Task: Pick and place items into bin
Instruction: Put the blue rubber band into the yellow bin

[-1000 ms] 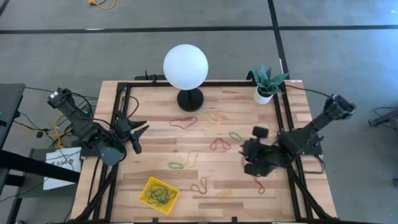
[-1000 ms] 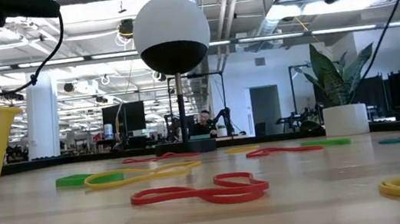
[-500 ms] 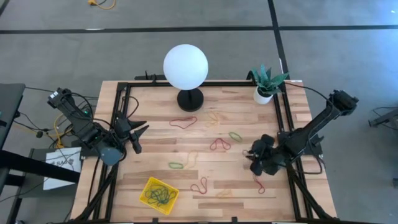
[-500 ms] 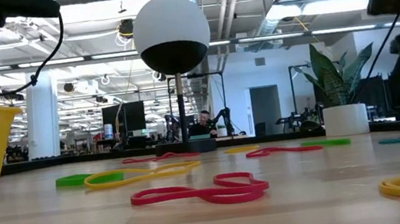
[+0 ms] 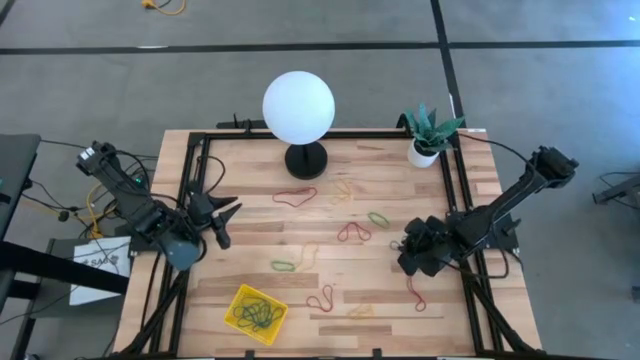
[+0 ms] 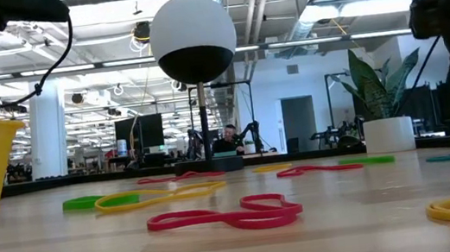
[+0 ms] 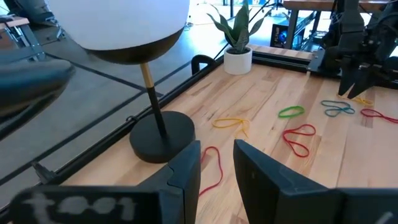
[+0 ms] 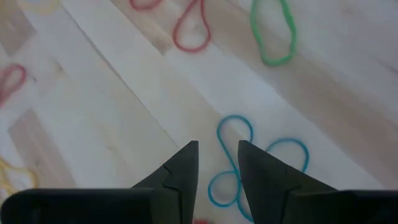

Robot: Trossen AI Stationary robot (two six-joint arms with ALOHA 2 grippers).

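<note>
Rubber bands lie scattered on the wooden table: red ones (image 5: pixel 295 196) (image 5: pixel 352 232) (image 5: pixel 322 298) (image 5: pixel 415 295), green ones (image 5: pixel 378 218) (image 5: pixel 283 266) and pale yellow ones (image 5: pixel 343 188). The yellow bin (image 5: pixel 256 312) sits near the table's near edge with several bands inside. My right gripper (image 5: pixel 410 258) is open, pointing down over a blue band (image 8: pixel 233 167) by the right edge. Its fingertips (image 8: pixel 186 155) stand above the band, apart from it. My left gripper (image 5: pixel 228 222) waits open at the left edge, off the table.
A globe lamp (image 5: pixel 298 108) stands on its black base (image 5: pixel 306 160) at the far edge, and a white plant pot (image 5: pixel 424 152) sits at the far right corner. Black frame rails (image 5: pixel 190 200) run along the table's sides. Bare wood lies between the bands.
My right gripper has come down toward the table by the right edge, over the blue band, staying open. The bands and the bin have kept their places.
</note>
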